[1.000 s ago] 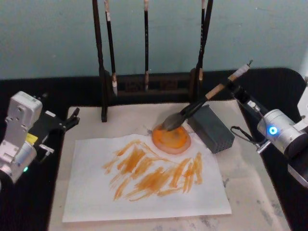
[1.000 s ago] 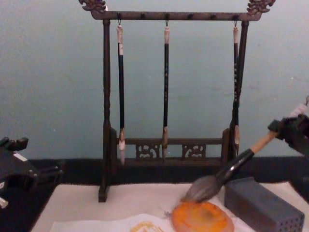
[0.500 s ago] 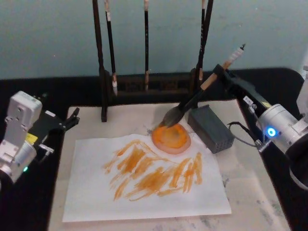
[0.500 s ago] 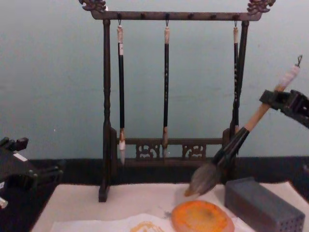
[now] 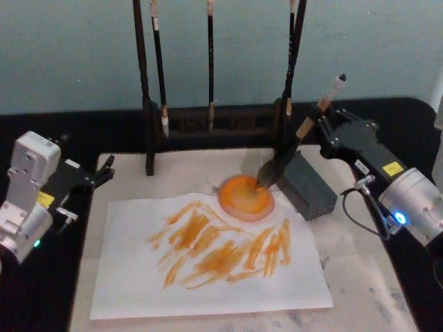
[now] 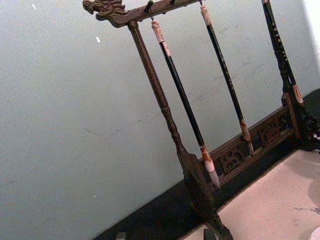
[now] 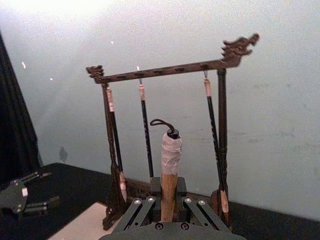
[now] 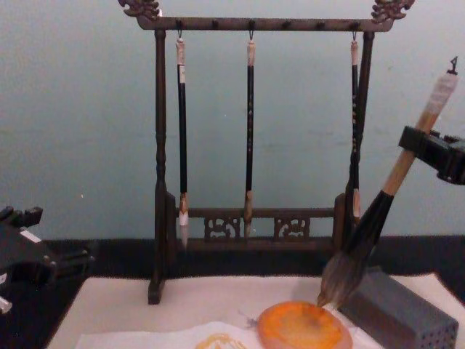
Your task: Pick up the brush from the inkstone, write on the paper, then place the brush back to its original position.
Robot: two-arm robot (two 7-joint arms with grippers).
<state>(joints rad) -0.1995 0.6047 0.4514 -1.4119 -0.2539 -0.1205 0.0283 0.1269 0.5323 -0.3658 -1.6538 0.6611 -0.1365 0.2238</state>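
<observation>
Right claw (image 5: 324, 126) grips the brush (image 5: 284, 155), bristles at the right rim of the inkstone (image 5: 242, 199); released this steep, it could topple off. Left claw (image 5: 104, 169) idles open.

Soft, even light falls from above. The wall (image 7: 150, 30) washes out to white glare along its upper part in the right wrist view. The paper (image 5: 208, 277) shows bright, the black desk (image 5: 111, 131) dim; shadows stay faint.
</observation>
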